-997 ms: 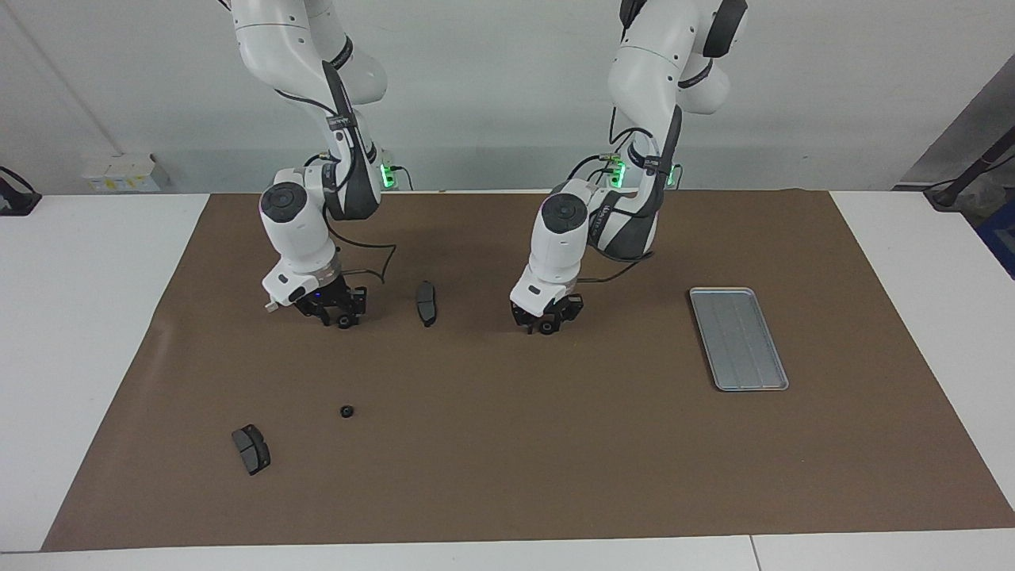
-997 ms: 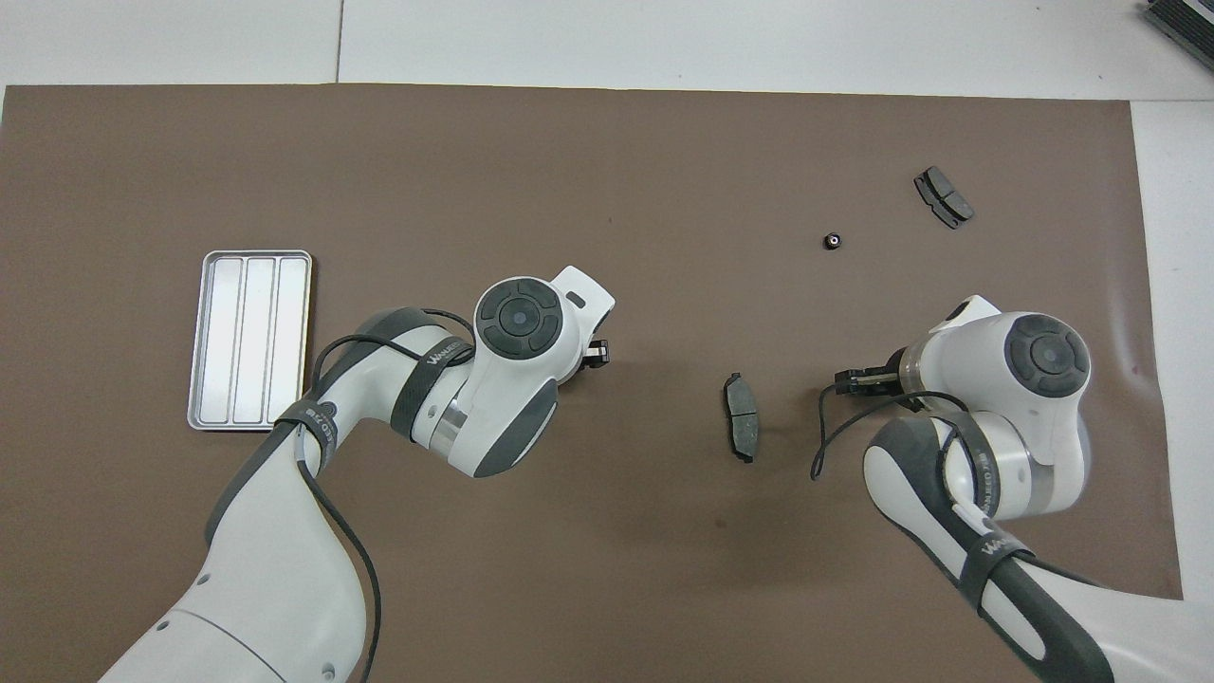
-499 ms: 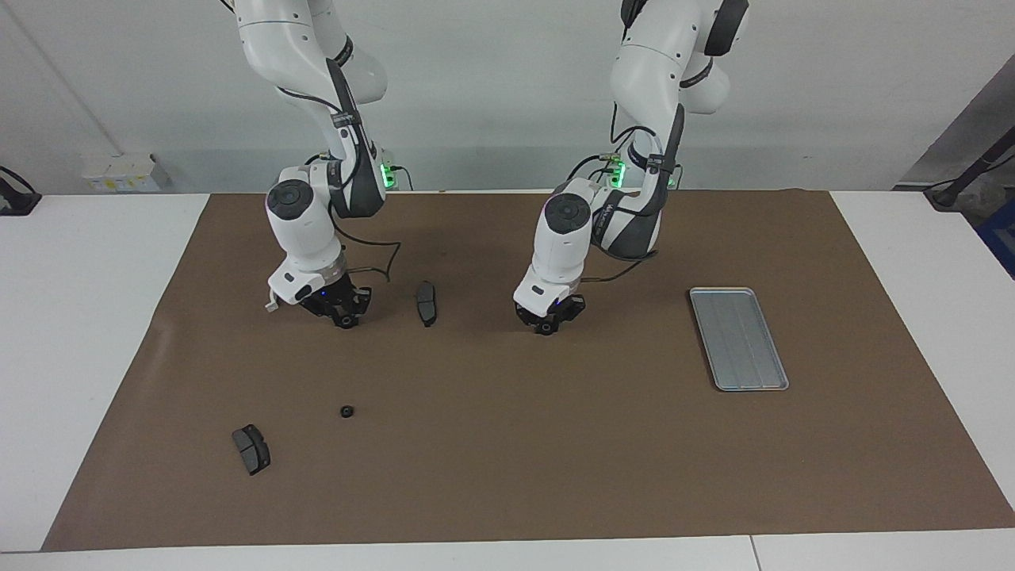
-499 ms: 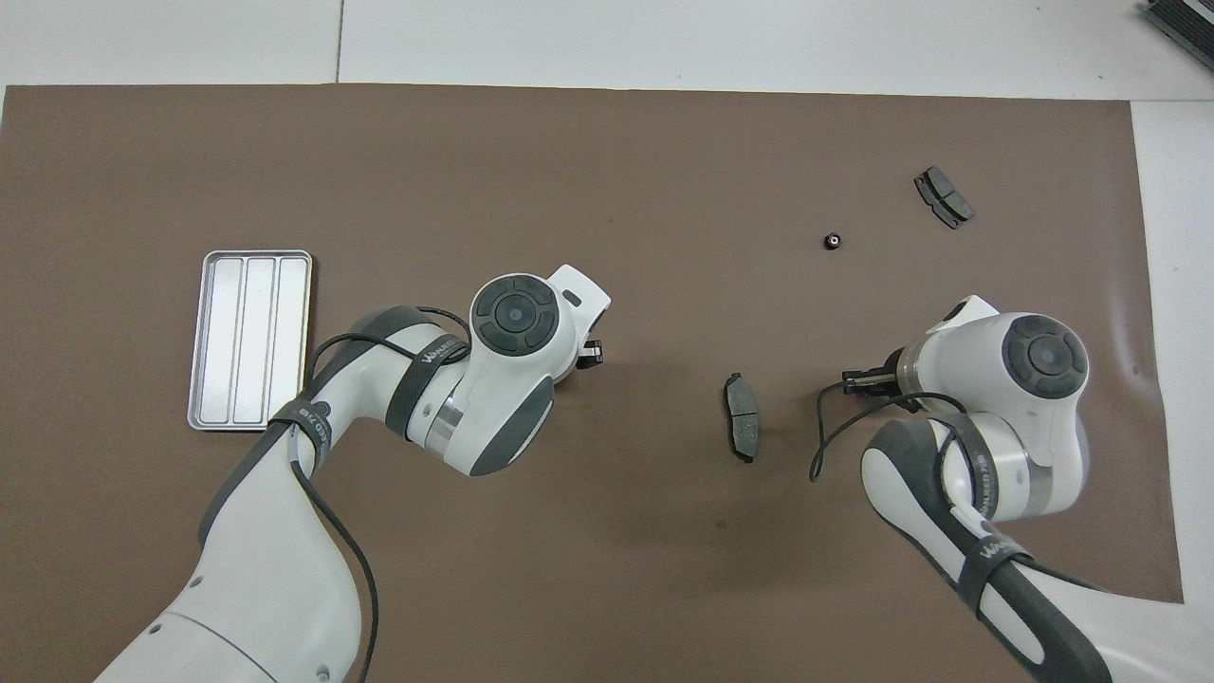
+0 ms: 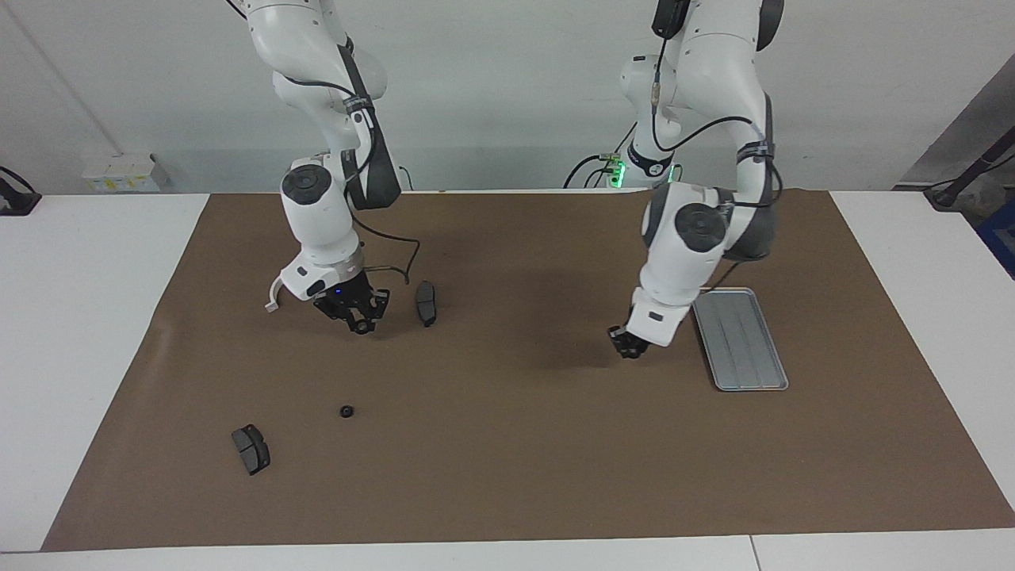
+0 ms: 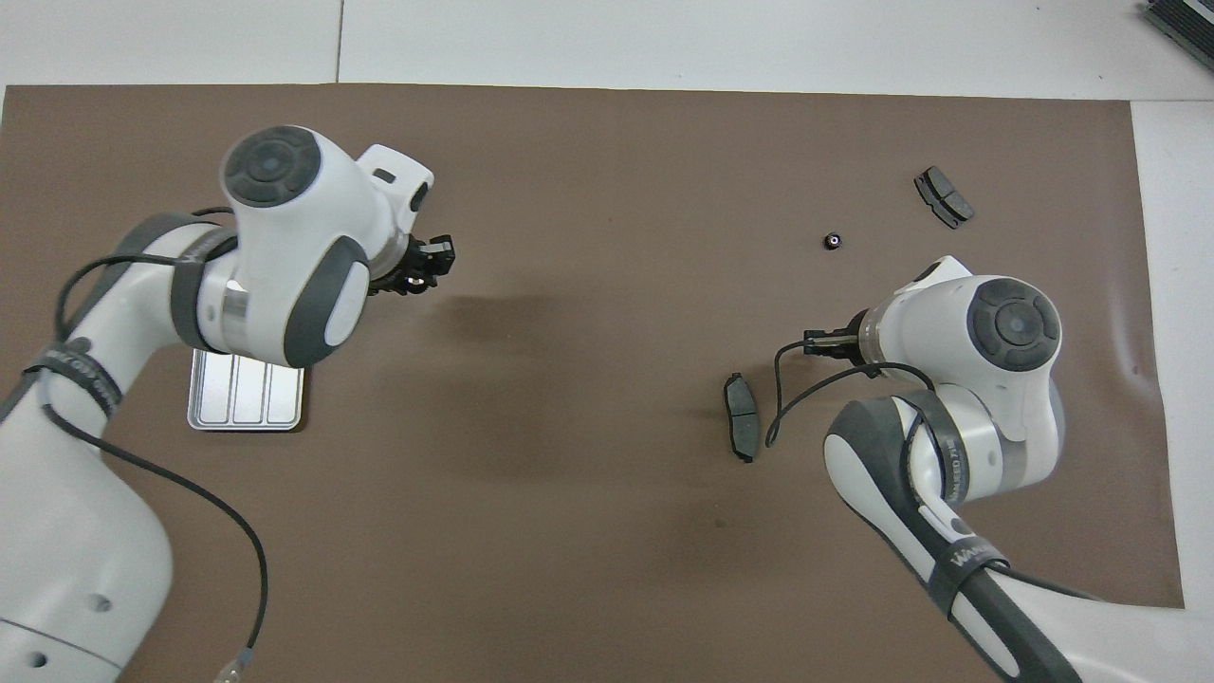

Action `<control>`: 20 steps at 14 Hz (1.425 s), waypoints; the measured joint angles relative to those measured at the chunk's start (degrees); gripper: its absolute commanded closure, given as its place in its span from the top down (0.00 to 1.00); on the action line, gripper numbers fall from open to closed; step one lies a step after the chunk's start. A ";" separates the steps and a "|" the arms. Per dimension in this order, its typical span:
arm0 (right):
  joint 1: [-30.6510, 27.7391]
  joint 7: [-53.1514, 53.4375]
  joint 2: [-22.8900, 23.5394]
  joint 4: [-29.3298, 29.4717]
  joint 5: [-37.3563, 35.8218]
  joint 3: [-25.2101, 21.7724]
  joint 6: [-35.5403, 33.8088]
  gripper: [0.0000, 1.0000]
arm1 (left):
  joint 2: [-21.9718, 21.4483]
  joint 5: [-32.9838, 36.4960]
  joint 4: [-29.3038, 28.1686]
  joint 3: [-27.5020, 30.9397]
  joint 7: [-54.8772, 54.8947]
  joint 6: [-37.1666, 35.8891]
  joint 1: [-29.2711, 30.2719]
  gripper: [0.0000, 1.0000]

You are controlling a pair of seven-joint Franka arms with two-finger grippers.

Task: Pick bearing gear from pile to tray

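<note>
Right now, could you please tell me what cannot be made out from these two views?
- Tray: overhead view, the left arm covers most of it.
- Left tool: too small and dark in the facing view to tell whether it carries a gear.
- Right tool: likewise.
- Small black gear: too small in both views to show teeth or bearing.

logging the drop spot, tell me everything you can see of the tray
The tray is a small flat rectangle of silver-grey metal with rounded corners, a raised rim and lengthwise ridges. It lies flat on the brown mat toward the left arm's end of the table. What shows of it holds nothing. From overhead the left arm hides most of it; the left claw hangs over the mat beside it, not touching.
</note>
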 measured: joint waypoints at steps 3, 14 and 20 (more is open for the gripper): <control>6.16 9.53 2.21 4.79 0.02 0.12 -1.77 0.00 | -1.53 -1.05 -0.76 0.09 14.96 -4.06 10.03 0.00; 23.08 31.88 22.14 30.96 -0.17 0.24 -9.21 0.00 | -2.09 -1.43 -6.86 -0.20 31.35 -2.94 15.95 0.79; 25.99 35.31 26.03 34.28 -1.59 0.21 -8.98 0.66 | -2.14 -1.52 -5.32 -0.87 26.31 -2.36 12.82 0.70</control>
